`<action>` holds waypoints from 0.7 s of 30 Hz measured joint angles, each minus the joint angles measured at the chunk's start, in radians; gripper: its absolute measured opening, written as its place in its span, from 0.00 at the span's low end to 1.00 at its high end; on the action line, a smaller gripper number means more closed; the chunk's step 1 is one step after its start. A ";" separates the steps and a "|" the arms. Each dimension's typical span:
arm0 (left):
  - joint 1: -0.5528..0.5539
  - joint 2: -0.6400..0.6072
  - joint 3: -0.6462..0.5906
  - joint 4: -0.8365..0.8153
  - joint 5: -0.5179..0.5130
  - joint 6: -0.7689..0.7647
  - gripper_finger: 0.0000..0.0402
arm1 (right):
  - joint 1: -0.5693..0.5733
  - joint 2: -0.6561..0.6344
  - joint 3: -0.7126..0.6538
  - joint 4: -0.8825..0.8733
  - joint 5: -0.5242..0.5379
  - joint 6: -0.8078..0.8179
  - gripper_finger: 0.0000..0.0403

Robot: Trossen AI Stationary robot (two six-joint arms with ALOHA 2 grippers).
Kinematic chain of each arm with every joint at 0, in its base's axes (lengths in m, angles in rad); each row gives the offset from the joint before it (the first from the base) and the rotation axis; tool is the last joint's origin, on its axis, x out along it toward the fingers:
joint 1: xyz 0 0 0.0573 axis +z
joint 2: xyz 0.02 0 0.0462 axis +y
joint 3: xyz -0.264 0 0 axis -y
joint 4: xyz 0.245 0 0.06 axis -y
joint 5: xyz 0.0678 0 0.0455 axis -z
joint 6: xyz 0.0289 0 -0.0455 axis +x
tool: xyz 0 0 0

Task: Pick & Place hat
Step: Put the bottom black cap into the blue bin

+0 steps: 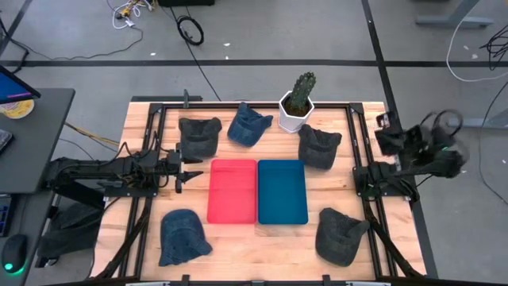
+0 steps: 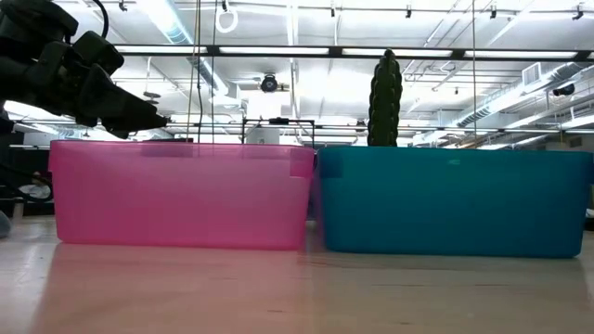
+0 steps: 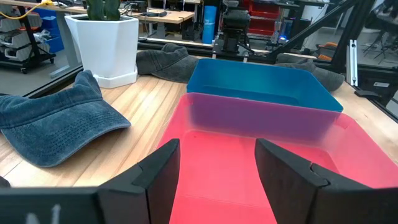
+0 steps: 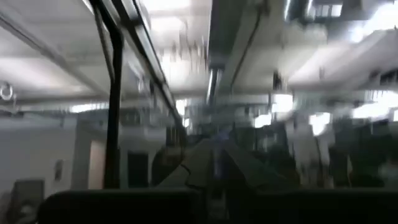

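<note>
Several denim caps lie flat on the wooden table. A dark grey one [image 1: 198,135], a blue one [image 1: 250,125] and another dark one [image 1: 319,145] sit on the far side. A blue cap [image 1: 182,236] and a dark cap [image 1: 341,236] sit near the front edge. My left gripper [image 1: 187,171] hovers open just left of the red bin [image 1: 232,191], pointing toward it, and holds nothing. In the left wrist view its gap [image 3: 217,168] faces the red bin [image 3: 249,155], with the blue cap [image 3: 56,127] off to one side. My right gripper [image 1: 386,127] is raised at the table's right edge, aimed upward at the ceiling.
A blue bin [image 1: 282,191] stands against the red bin's right side at the table's centre. A cactus in a white pot [image 1: 298,107] stands at the far edge between the caps. Black frame rails [image 1: 361,151] run along both sides of the table.
</note>
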 joint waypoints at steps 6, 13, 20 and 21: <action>0.000 0.000 0.000 0.000 0.000 0.000 0.53 | 0.000 0.116 0.301 -0.181 0.003 0.136 0.10; 0.000 0.000 0.000 0.000 0.000 0.000 0.53 | 0.000 0.150 0.428 -0.067 0.003 0.138 0.10; 0.000 0.000 0.000 0.000 0.000 0.000 0.53 | 0.000 0.151 0.436 0.085 -0.001 0.138 0.10; 0.000 0.000 0.000 0.000 0.000 0.000 0.53 | 0.000 0.151 0.436 0.087 -0.001 0.138 0.10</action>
